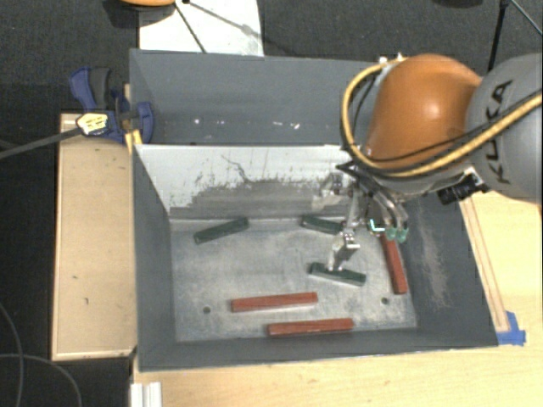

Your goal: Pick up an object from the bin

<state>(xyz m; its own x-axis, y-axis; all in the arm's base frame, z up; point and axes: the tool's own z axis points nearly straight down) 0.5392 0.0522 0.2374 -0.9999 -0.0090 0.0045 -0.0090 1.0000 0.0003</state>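
dark green bar just beneath end effector

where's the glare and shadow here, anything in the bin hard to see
Camera view: light glints off the scuffed back wall of the grey metal bin and the arm's rounded orange cover; that cover hides the bin's right rear corner; the gripper and the dark green flat bar at its tip are evenly lit.

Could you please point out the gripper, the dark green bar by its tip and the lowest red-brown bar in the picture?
Gripper (344, 257), camera view: its lower tip.
Dark green flat bar (337, 273), camera view: its middle.
Long red-brown flat bar (310, 327), camera view: its middle.
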